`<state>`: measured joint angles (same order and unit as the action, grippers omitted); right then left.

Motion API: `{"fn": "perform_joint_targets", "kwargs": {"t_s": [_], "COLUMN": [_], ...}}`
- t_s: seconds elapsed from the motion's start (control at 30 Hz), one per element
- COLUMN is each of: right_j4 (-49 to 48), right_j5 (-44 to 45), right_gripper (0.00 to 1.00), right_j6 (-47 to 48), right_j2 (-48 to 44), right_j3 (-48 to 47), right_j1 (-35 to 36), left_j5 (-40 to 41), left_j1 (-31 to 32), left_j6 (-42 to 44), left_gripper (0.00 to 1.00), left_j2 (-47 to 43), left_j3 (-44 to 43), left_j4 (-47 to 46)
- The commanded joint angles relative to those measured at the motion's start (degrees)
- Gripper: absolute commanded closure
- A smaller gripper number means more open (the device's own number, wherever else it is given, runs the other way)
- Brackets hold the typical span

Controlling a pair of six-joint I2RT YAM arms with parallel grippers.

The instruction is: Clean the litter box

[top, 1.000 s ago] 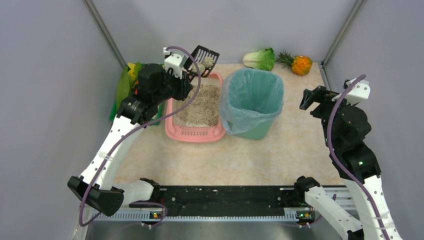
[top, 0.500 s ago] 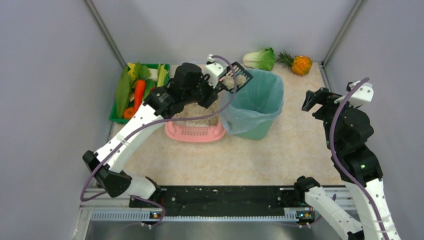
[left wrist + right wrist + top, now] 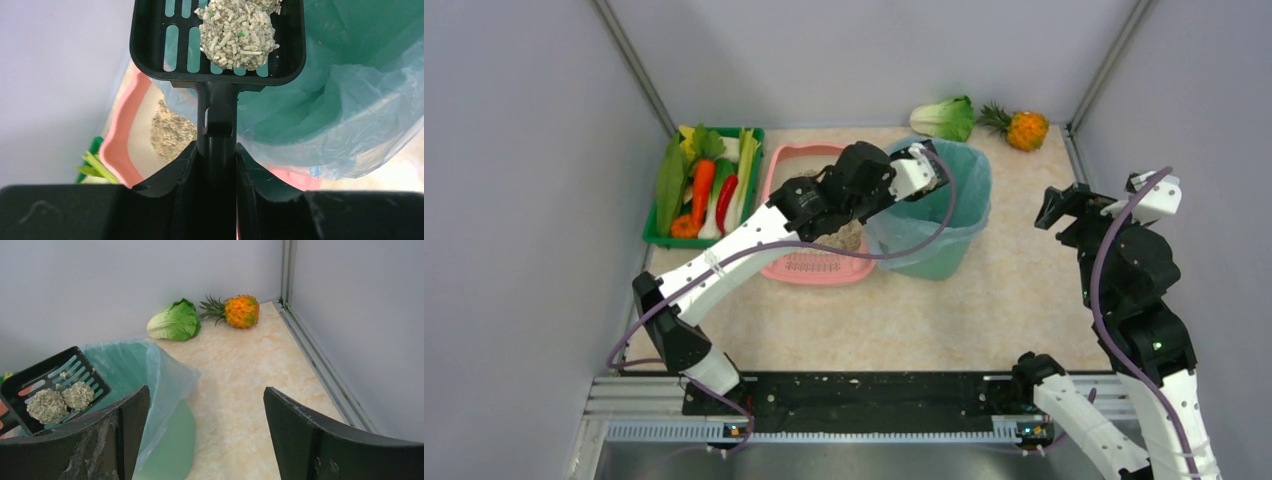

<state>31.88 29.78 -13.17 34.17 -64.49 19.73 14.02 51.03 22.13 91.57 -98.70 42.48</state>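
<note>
The left gripper (image 3: 216,150) is clamped tight on the handle of a black slotted litter scoop (image 3: 217,55). The scoop's head sits above the mouth of the teal bag-lined bin (image 3: 944,215) and carries two clumps of litter (image 3: 60,401). The pink litter box (image 3: 819,270) lies just left of the bin in the upper middle of the top view, its slotted grille toward the bottom and the left arm crossing over it. The right gripper (image 3: 205,430) hangs at the right of that view, jaws wide apart and empty. A green vegetable crate (image 3: 664,240) stands left of the litter box.
</note>
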Motion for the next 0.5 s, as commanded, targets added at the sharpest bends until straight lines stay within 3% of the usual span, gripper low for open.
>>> {"fn": "perform_joint_targets", "kwargs": {"t_s": [0.0,0.47], "right_j4": [0.3,0.8], "right_j5": [1.8,2.7], "right_gripper": [0.16,0.15], "right_j6": [1.3,2.8], "right_j2": [-1.3,-2.6], "right_j3": [-1.6,-1.7], "right_j1": [0.5,0.5], "left_j5": [3.4,14.2], "left_j1": [1.8,5.6], "left_j6": [12.6,33.2], "left_gripper": [1.0,1.0], "left_j2": [-0.4,3.5], "left_j3": [-3.4,-1.4], "left_j4": [-3.8,-9.0]}}
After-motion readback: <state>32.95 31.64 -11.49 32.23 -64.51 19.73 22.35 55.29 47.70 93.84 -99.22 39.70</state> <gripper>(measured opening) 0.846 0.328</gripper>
